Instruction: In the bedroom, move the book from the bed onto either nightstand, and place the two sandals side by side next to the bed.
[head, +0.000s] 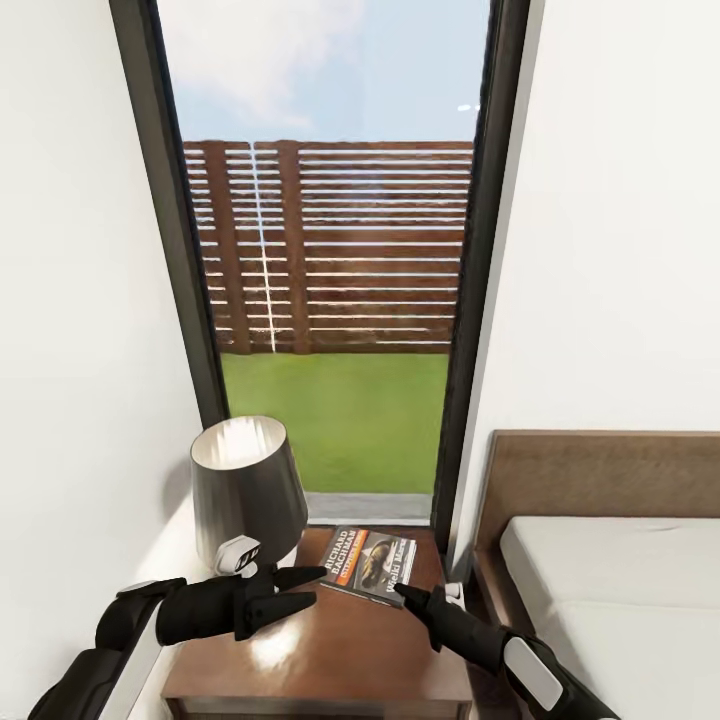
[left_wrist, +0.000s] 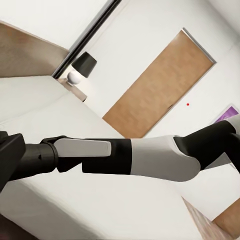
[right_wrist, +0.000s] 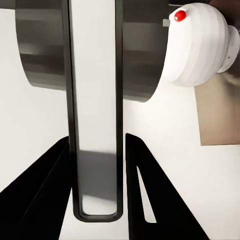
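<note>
Book (head: 371, 563) lies on glossy nightstand (head: 340, 650) beside bed (head: 610, 580).

Both arms were mostly glossy black with white shell panels. The left tool (head: 305, 587) had two pointed black fingers on a chunky black body, with a small white block bearing dark markings on top. The right tool (head: 408, 595) tapered to a black tip, with a white rounded panel further back. From the left wrist camera, the right arm had white sleeve sections between black joints.
</note>
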